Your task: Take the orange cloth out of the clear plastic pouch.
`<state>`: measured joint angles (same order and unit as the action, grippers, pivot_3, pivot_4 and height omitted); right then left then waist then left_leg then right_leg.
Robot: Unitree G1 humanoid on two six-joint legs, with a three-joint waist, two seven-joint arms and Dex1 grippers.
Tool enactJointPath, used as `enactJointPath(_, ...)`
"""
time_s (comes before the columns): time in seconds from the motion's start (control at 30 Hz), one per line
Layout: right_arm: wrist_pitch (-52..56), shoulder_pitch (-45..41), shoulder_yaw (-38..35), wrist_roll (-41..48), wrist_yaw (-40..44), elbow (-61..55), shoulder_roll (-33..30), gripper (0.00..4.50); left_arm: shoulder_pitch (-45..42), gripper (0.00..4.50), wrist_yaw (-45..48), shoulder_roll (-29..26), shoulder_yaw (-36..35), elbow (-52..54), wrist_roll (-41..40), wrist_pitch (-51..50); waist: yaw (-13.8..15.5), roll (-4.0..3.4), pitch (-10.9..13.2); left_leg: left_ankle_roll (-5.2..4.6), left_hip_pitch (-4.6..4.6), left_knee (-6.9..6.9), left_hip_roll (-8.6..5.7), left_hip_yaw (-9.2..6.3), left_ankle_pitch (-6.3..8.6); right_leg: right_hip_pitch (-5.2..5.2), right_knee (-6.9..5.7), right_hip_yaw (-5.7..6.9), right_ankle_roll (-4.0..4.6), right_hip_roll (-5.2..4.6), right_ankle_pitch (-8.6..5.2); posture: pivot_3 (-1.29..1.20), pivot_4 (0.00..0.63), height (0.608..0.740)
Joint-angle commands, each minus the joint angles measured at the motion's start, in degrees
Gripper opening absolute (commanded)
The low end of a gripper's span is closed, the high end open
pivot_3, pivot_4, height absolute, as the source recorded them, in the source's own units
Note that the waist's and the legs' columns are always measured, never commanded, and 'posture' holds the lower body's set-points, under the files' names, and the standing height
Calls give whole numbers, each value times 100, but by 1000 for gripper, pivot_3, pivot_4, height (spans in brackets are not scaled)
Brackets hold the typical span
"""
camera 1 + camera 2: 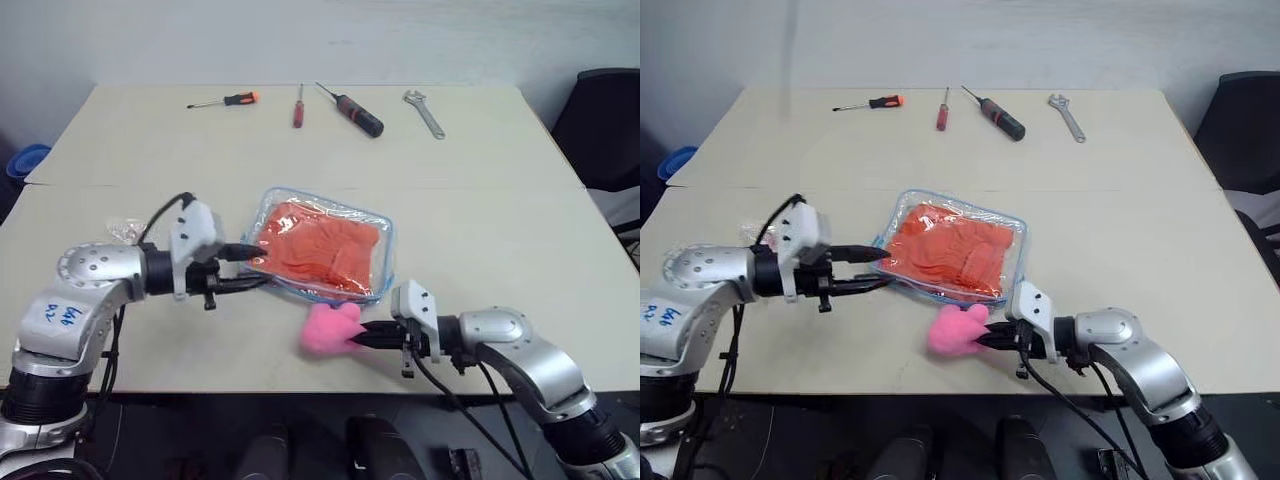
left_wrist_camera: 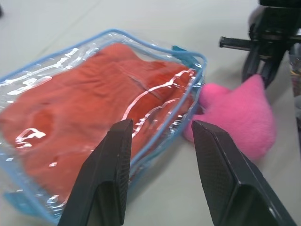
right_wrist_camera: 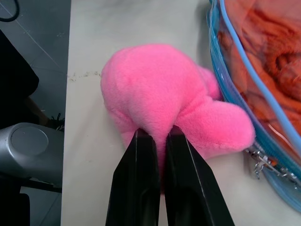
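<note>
Orange cloth: the orange cloth (image 1: 322, 250) sits fully inside the clear plastic pouch (image 1: 380, 268), nothing poking out, so you haven't started the actual pull

Pouch vs left hand: your left gripper (image 1: 252, 266) is right at the pouch's near-left end, fingers parted about halfway with the blue-trimmed edge lying between them in the left wrist view; I can't tell if either finger is touching the plastic

Pouch vs right hand: your right gripper (image 1: 357, 338) is below the pouch's near-right corner, fingers pinched down on the pink plush (image 1: 328, 328), which lies against the pouch's near edge

Long axis: pouch runs slantwise across the table (image 1: 500, 200), from your left fingertips toward the near right, so your left hand looks straight down its length

Nearer hand: left, easily

Zipper: a metal pull (image 3: 256, 165) shows at the corner beside the plush, just off your right fingertips

My guess: the plush needs dropping before that hand is any use on the zipper
</note>
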<state>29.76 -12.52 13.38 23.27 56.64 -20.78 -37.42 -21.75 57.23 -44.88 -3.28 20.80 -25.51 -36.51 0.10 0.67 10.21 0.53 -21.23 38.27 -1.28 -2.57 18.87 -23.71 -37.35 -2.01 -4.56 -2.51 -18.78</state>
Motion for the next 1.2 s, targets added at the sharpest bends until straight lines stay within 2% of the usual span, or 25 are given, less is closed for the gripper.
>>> enactJointPath(0.03, 96, 19, -57, -12, -71, -9, -10, 548, -95, 2129, 42, 103, 241, 125, -40, 155, -10, 0, 0, 0, 0, 1, 0, 0, 0, 0, 0, 0, 0, 0, 0, 0, 150, 740)
enactJointPath(0.23, -80, 374, -167, -187, 7, -354, -425, 2296, -438, 2129, 328, 418, 940, 7, -42, 235, -3, 1, -1, -1, 0, 1, -2, 1, 1, 1, -2, 0, 0, 1, 0, 0, 150, 740)
enactJointPath(0.53, 419, 770, -675, 152, -158, -1539, -903, 2296, -740, 2129, 718, 787, 1936, -526, 473, 811, -26, 1, -1, -1, 2, -1, 1, 3, 1, 0, -5, -3, 0, 8, 0, 0, 150, 740)
enactJointPath(0.77, 614, 1039, -1009, 324, -236, -1932, -1091, 2296, -844, 2129, 821, 932, 2072, -685, 614, 1009, 13, 1, 0, -3, 0, 6, -2, 1, 1, 3, -2, -2, 0, 4, 0, 0, 150, 740)
enactJointPath(1.03, 553, 1312, -1553, 661, 77, -1982, -1448, 2296, -637, 2129, 842, 1056, 2443, -584, 827, 1086, 22, 1, 0, -6, 1, 5, -1, 2, 2, 3, -3, -2, 0, 6, 0, 0, 150, 740)
enactJointPath(1.13, 560, 1204, -1500, 730, 122, -1850, -1406, 2856, -649, 2129, 761, 1158, 2405, -481, 711, 894, 19, 1, 0, -15, 2, 5, 0, 1, 7, 4, -4, -2, 0, 7, 0, 0, 150, 740)
enactJointPath(1.2, 532, 1180, -1326, 684, 111, -1810, -1353, 3542, -694, 2129, 730, 1169, 2288, -366, 603, 740, 12, 1, 0, -24, 2, 5, 0, 1, 12, 4, -5, -2, 0, 7, 0, 0, 150, 740)
